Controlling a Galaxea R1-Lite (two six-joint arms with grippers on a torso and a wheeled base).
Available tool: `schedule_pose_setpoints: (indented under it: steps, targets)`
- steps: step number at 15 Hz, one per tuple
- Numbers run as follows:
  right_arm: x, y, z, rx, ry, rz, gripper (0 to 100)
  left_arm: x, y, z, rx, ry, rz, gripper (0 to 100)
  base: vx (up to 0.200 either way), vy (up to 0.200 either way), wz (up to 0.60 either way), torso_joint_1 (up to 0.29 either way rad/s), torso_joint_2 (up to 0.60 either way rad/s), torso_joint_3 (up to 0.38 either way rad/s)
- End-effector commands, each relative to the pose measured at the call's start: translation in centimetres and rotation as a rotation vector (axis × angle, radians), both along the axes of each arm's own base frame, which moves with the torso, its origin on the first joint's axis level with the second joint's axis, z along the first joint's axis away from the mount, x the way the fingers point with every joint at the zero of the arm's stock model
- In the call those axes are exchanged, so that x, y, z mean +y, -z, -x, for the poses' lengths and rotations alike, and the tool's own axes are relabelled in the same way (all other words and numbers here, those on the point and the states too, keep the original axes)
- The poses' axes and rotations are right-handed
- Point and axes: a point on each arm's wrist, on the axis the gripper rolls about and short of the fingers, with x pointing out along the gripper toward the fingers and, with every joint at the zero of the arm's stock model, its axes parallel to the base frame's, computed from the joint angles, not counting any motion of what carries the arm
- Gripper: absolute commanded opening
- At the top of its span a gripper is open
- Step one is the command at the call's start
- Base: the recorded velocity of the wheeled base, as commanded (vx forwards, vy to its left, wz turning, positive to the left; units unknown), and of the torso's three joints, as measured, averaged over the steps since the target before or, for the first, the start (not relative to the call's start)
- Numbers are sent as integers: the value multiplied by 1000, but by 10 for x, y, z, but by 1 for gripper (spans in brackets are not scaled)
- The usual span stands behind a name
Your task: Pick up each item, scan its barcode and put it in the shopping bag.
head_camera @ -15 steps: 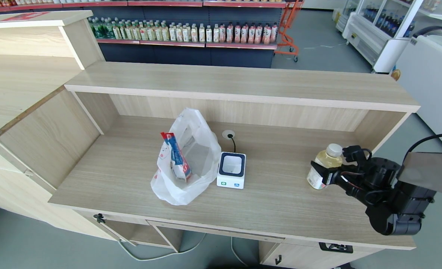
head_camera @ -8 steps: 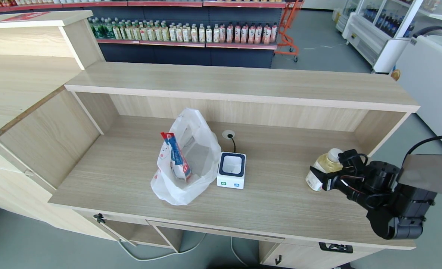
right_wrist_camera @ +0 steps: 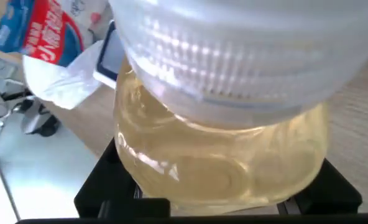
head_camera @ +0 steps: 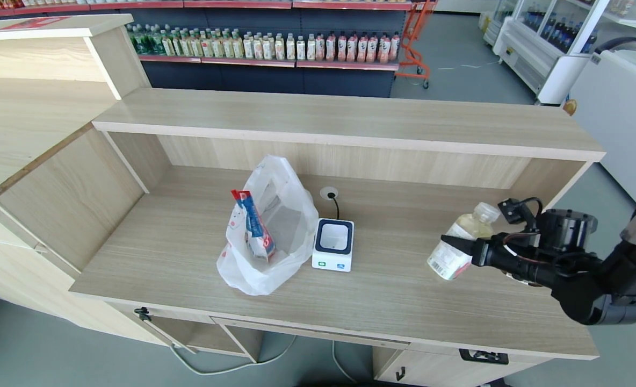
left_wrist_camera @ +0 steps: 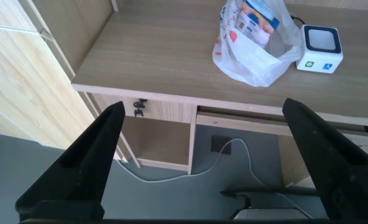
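A clear bottle (head_camera: 462,241) of pale yellow liquid with a white cap hangs tilted above the right part of the counter, and my right gripper (head_camera: 457,248) is shut on it. The right wrist view has the bottle (right_wrist_camera: 221,155) close up, cap toward the camera. A white plastic shopping bag (head_camera: 275,236) stands open at the counter's middle with a red and blue packet (head_camera: 253,223) inside. Right beside the bag sits the white barcode scanner (head_camera: 333,244). My left gripper (left_wrist_camera: 206,162) is open, hanging off the counter's front edge above the floor, with the bag (left_wrist_camera: 252,43) and scanner (left_wrist_camera: 321,48) beyond.
The wooden counter (head_camera: 382,290) has a raised back shelf (head_camera: 345,123) and side walls. A black cable (head_camera: 335,207) runs from the scanner to a hole in the top. Store shelves with drinks (head_camera: 275,47) stand behind, freezers (head_camera: 592,59) at right.
My right gripper has lifted the bottle off the counter and tipped it, moving it slightly left toward the scanner. The bag, packet and scanner have not moved.
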Motion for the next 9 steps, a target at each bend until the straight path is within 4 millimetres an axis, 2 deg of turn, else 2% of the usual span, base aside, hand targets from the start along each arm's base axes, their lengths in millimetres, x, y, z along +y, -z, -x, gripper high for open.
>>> schedule_pose_setpoints:
  steps: [1, 6, 9]
  targets:
    - [9, -62, 36, 3, -199, -108, 0, 0, 0, 0, -1, 0, 0, 100, 0, 0, 0, 0, 0, 0]
    - [38, -60, 80, 93, -490, -171, 0, 0, 0, 0, -1, 0, 0, 100, 0, 0, 0, 0, 0, 0]
    - [54, -65, 95, 113, -574, -193, 0, 0, 0, 0, -1, 0, 0, 100, 0, 0, 0, 0, 0, 0]
